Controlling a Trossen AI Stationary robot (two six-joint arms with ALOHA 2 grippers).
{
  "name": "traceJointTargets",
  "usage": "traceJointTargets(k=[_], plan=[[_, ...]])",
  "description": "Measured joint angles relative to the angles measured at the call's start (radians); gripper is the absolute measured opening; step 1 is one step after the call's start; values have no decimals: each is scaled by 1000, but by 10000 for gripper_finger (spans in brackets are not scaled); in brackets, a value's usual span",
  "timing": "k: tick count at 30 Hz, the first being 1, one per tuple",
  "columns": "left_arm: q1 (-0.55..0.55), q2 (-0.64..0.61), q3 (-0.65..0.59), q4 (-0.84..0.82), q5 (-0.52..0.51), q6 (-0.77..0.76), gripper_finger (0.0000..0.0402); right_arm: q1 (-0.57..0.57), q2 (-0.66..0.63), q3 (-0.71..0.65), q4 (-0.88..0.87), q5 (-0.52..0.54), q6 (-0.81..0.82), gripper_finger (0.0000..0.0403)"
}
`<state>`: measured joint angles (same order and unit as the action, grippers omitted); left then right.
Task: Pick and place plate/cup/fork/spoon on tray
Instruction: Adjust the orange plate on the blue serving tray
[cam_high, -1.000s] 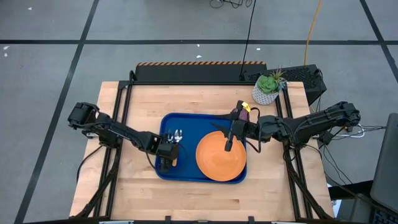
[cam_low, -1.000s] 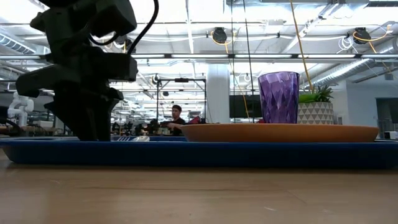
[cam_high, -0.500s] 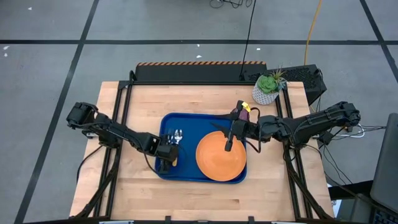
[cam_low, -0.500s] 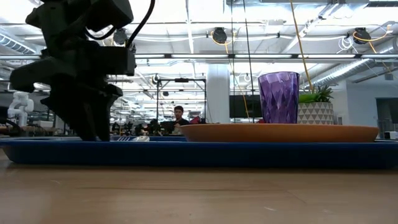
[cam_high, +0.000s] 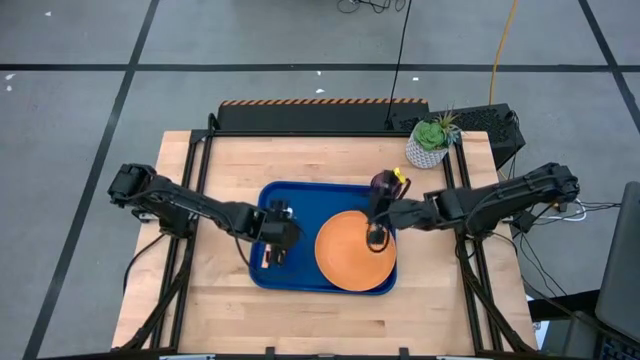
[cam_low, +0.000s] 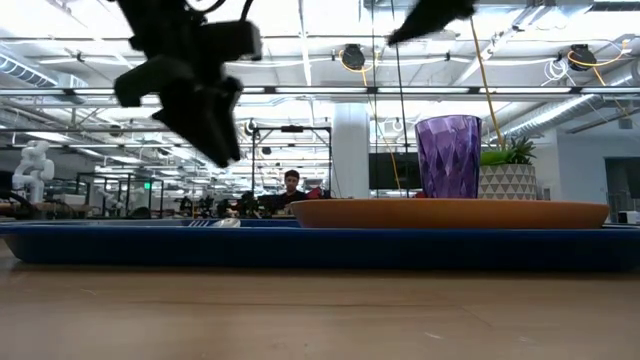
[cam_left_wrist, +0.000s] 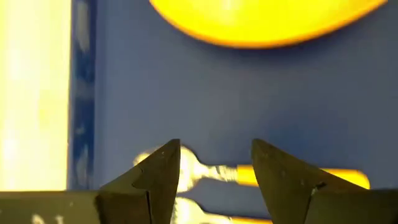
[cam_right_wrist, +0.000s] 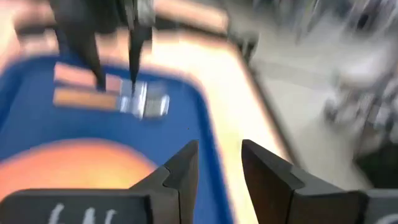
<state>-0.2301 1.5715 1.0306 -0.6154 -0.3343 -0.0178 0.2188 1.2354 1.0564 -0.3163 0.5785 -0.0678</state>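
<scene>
The blue tray (cam_high: 300, 198) lies mid-table. The orange plate (cam_high: 352, 255) rests flat in its right half and the purple cup (cam_high: 383, 182) stands upright at its far right corner. Fork and spoon (cam_left_wrist: 292, 176) lie side by side on the tray's left floor; I cannot tell which is which. My left gripper (cam_high: 280, 232) hovers open above them, its fingers (cam_left_wrist: 158, 174) to either side in the wrist view, touching nothing. My right gripper (cam_high: 375, 238) is open and empty above the plate's right part. The low view shows the cup (cam_low: 448, 155) behind the plate (cam_low: 450, 212).
A white pot with a green succulent (cam_high: 430, 143) stands at the table's far right corner, off the tray. Bare wooden tabletop (cam_high: 320, 305) lies around the tray on all sides. People and equipment show in the room behind (cam_low: 290, 185).
My left gripper has risen from the tray floor and gone a little toward the far and right edges, leaving the fork and spoon lying there. My right arm has come down over the plate. Plate, cup and tray have kept still.
</scene>
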Motion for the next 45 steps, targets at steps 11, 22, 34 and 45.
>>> traceJointTargets(k=[11,22,34,45], plan=[[53,-11,8,233,-8,213,200,133,6,79,-615,-130,524,114],[79,-142,8,370,46,309,200,284,124,-42,-642,-166,838,114],[50,-221,8,357,47,316,200,334,155,-163,-580,-192,1012,114],[43,-225,8,344,46,281,200,346,155,-258,-531,-191,1059,114]])
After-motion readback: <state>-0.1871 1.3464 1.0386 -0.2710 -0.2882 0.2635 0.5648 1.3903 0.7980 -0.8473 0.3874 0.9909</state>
